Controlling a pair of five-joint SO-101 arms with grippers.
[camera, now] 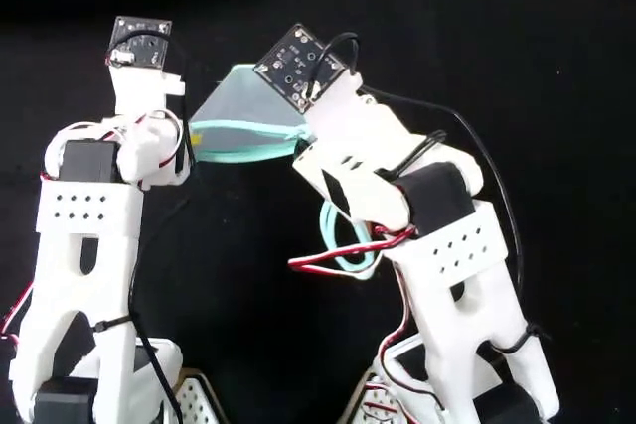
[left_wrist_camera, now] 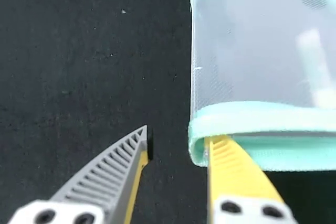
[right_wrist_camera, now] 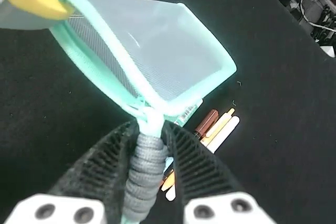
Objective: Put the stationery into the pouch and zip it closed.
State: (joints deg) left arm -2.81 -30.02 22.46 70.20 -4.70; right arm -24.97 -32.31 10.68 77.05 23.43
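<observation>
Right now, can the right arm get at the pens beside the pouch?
Probably not yet. The right gripper is shut on the cord of the pouch, and the pens lie partly under that pouch; it would have to let go first.

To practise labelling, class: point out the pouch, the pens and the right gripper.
pouch [right_wrist_camera: 157, 51]: right wrist view, mesh side.
pens [right_wrist_camera: 219, 125]: right wrist view, ends poking past the pouch.
right gripper [right_wrist_camera: 149, 127]: right wrist view, between its fingertips.

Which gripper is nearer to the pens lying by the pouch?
Right. The right gripper, clamped on one end of the pouch, is just beside the pens. The left gripper is at the opposite end of the pouch, farther from them.
</observation>
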